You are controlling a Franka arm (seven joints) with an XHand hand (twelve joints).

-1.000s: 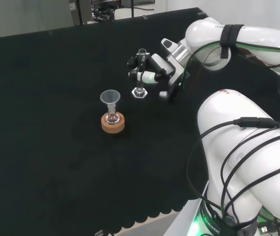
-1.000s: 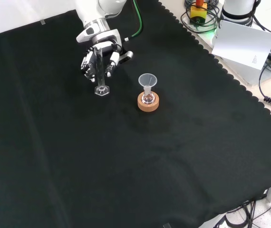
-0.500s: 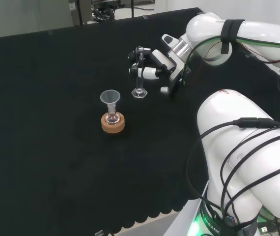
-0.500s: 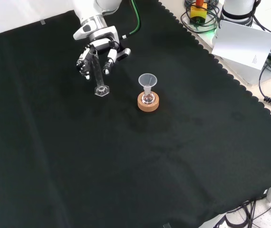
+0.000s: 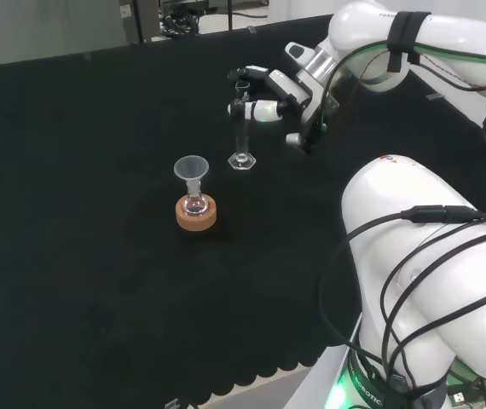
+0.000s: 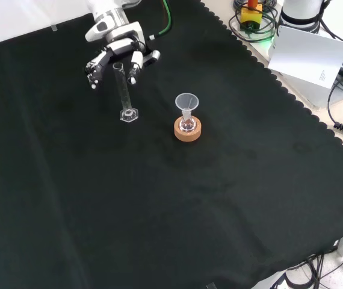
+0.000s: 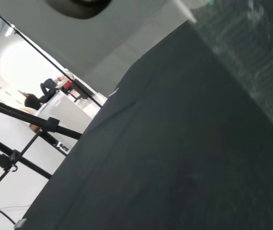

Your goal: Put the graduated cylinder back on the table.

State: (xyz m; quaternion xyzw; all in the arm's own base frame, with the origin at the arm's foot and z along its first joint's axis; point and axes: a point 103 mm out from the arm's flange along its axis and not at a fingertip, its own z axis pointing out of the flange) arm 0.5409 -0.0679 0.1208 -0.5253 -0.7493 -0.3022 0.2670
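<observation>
While the graduated cylinder [image 6: 124, 90] is seen standing upright on its clear hexagonal foot on the black-clothed desk [image 6: 219, 198], the hand [image 6: 114, 51] is held above and behind its rim in the front view, with the fingers [image 5: 256, 109] spread wide and nothing gripped. To the cylinder's right in the front view, a small flask [image 6: 188, 125] topped by a clear funnel [image 6: 186, 102] is seated in a cork ring [image 6: 187, 131].

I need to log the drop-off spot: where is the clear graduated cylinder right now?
In the front view the clear graduated cylinder stands upright on the black cloth, left of the funnel-topped flask on its cork ring, just below the open hand.
</observation>
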